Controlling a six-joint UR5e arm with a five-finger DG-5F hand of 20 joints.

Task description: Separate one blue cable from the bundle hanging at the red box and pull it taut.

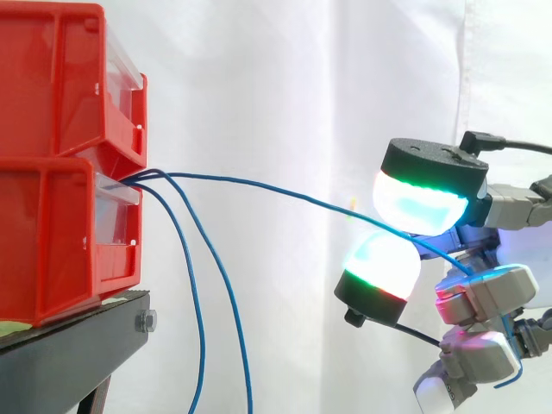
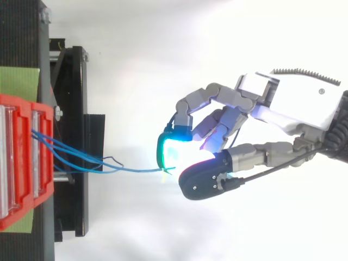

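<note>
One blue cable (image 1: 259,185) is held pinched between the glowing pads (image 1: 420,205) of the hand (image 2: 288,100) at the right of the frame. It is drawn out from the red box (image 1: 52,233) at the left with a slight sag in it, while two others (image 1: 226,293) are left hanging below. Under a harder pull, the thin cable could be slipped from the rounded pads, or the box dragged along its stand (image 1: 78,332).
</note>
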